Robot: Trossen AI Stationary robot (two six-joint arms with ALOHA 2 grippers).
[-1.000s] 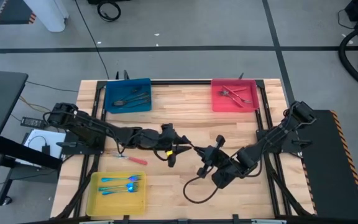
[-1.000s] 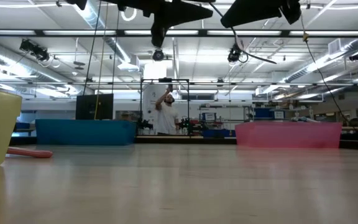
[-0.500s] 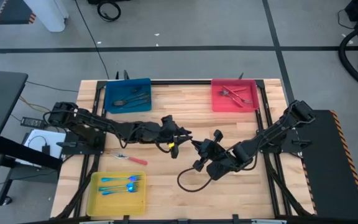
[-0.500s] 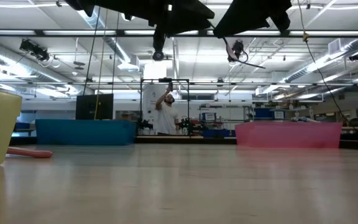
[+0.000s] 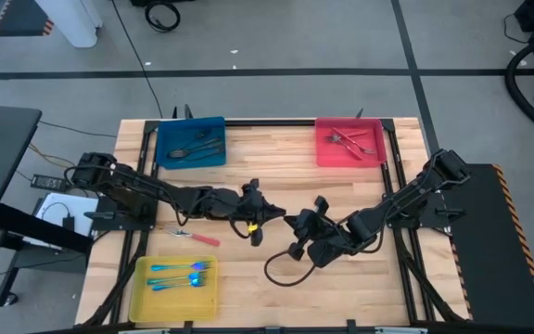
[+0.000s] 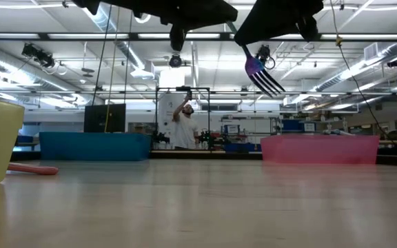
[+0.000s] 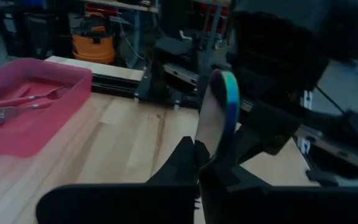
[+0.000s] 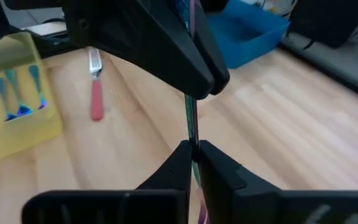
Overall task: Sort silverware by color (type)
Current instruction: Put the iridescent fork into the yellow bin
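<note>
An iridescent blue-purple fork (image 6: 262, 74) hangs in the air over the table's middle, between my two grippers. My left gripper (image 5: 265, 221) reaches in from the left and is shut on the fork's handle (image 7: 224, 102). My right gripper (image 5: 295, 225) reaches in from the right and is shut on the same fork (image 8: 191, 124). The tines point down and show in the low view. A red-handled utensil (image 5: 198, 237) lies flat on the wood, left of the grippers. My left gripper pinches the fork's handle (image 7: 209, 149) between its two fingers, coming about level from the table's left. The handle's rounded free end sticks out past the fingers. The fork is clear of the table. My right gripper pinches the fork edge-on (image 8: 191, 138) between its two fingertips, slanting down from the table's right, just beside the left gripper's hold. The tines (image 6: 269, 83) hang below the fingers, tilted, high above the table.
A blue tray (image 5: 191, 144) at the far left holds dark grey utensils. A pink tray (image 5: 350, 141) at the far right holds red-handled ones. A yellow tray (image 5: 174, 286) at the near left holds iridescent ones. A black cable (image 5: 281, 271) loops under the right arm.
My left gripper has shut on the fork's handle while my right gripper kept hold of the fork. The fork has turned in the hold: its tines now show broadside below the grippers in the low view.
</note>
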